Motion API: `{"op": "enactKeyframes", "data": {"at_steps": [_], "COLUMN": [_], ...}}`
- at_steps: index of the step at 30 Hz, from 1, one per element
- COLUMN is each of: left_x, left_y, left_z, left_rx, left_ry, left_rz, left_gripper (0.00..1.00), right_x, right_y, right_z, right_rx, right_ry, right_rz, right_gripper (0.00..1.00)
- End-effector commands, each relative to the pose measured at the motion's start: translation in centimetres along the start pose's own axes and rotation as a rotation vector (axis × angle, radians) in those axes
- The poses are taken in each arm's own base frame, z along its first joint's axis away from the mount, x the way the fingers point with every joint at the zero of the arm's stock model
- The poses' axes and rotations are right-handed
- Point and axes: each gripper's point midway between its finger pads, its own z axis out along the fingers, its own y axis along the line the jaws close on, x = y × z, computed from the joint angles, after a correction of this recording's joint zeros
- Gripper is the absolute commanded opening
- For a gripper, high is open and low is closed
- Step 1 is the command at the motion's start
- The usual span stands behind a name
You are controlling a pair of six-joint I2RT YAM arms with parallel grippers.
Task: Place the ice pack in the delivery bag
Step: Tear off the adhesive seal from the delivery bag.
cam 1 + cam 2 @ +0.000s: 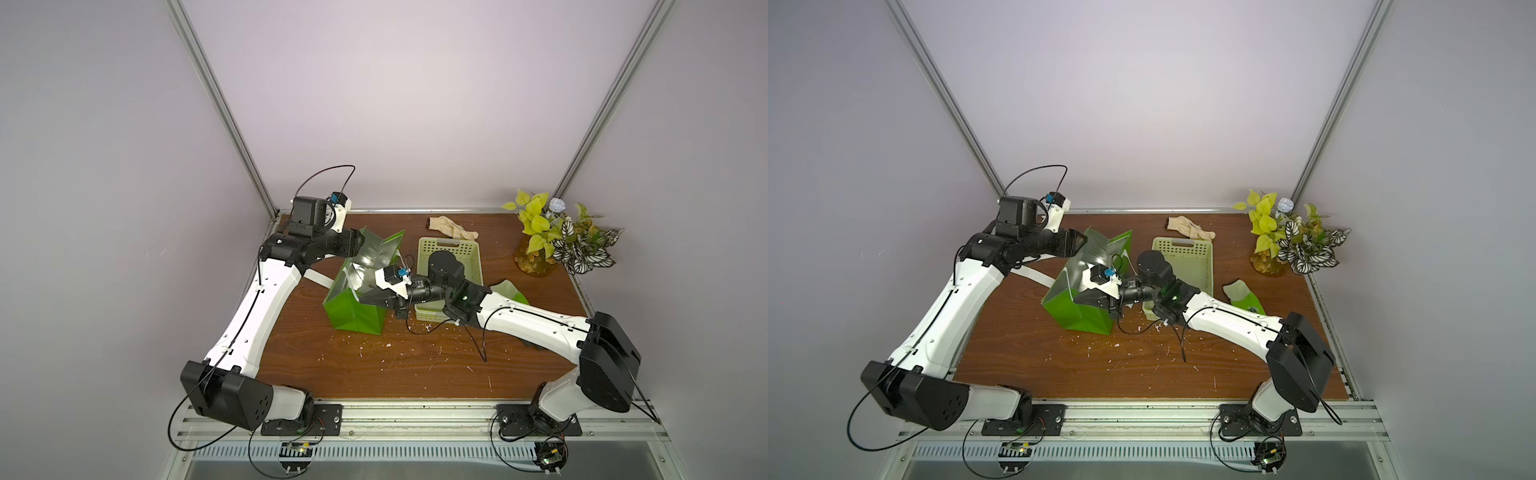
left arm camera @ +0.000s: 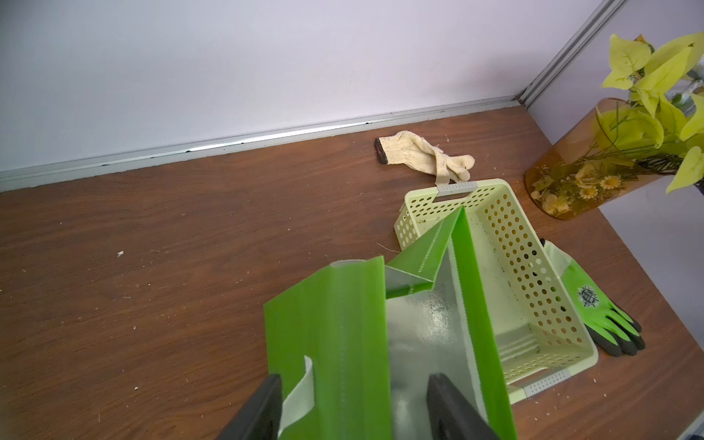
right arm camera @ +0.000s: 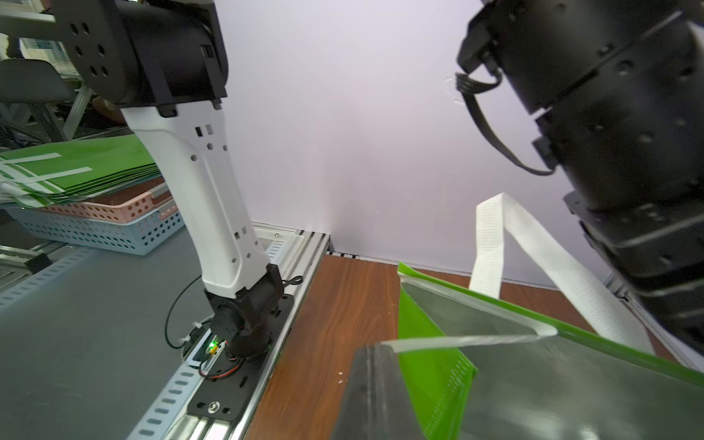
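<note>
The delivery bag (image 1: 355,309) (image 1: 1077,313) stands on the wooden table left of centre, bright green with its silver lining showing in the open mouth. My left gripper (image 2: 356,377) (image 1: 360,245) is at the bag's far-left rim. It is open, with the green wall (image 2: 343,343) between its fingers, one finger outside and one inside. My right gripper (image 3: 375,350) (image 1: 365,297) reaches in from the right, shut on the near rim's white edge (image 3: 457,339). A white strap handle (image 3: 533,236) loops up behind. The ice pack is out of view.
A pale green perforated basket (image 1: 469,253) (image 2: 533,266) sits right beside the bag, under my right arm. A green glove (image 1: 509,291) (image 2: 594,308) lies to its right and a beige glove (image 1: 451,228) behind it. A vase of plants (image 1: 540,245) fills the back right corner.
</note>
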Motion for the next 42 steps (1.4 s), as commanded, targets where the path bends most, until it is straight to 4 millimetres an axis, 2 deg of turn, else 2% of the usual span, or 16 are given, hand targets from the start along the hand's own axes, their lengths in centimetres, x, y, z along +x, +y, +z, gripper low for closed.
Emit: {"op": "enactKeyframes", "data": {"at_steps": [1, 11, 19, 24, 30, 37, 42], "left_x": [0.3, 0.8, 0.9, 0.9, 1.2, 1.3, 1.2], "left_y": [0.9, 1.7, 2.4, 3.5, 4.3, 4.9, 4.8], "left_z": [0.3, 1.2, 1.7, 1.9, 2.4, 2.5, 2.5], "left_rx": [-0.027, -0.057, -0.088, -0.132, -0.155, -0.175, -0.174], "left_ry": [0.014, 0.039, 0.051, 0.054, 0.069, 0.073, 0.072], "left_rz": [-0.016, -0.02, -0.015, -0.021, -0.025, -0.03, -0.03], "left_gripper": [0.6, 0.52, 0.44, 0.41, 0.39, 0.39, 0.39], "right_x": [-2.1, -2.8, -3.0, -3.5, -3.4, -3.7, -3.2], "right_y": [1.6, 4.7, 5.5, 7.2, 8.6, 7.7, 3.6], "right_z": [0.1, 1.6, 2.5, 2.4, 0.9, -1.7, -5.0], "right_rx": [-0.025, -0.107, -0.129, -0.152, -0.131, 0.018, 0.186], "right_ry": [-0.051, -0.068, -0.062, -0.06, -0.05, -0.008, 0.065], "right_rz": [-0.026, -0.019, -0.015, -0.015, 0.011, 0.003, 0.034], "right_gripper": [0.0, 0.0, 0.0, 0.0, 0.0, 0.0, 0.0]}}
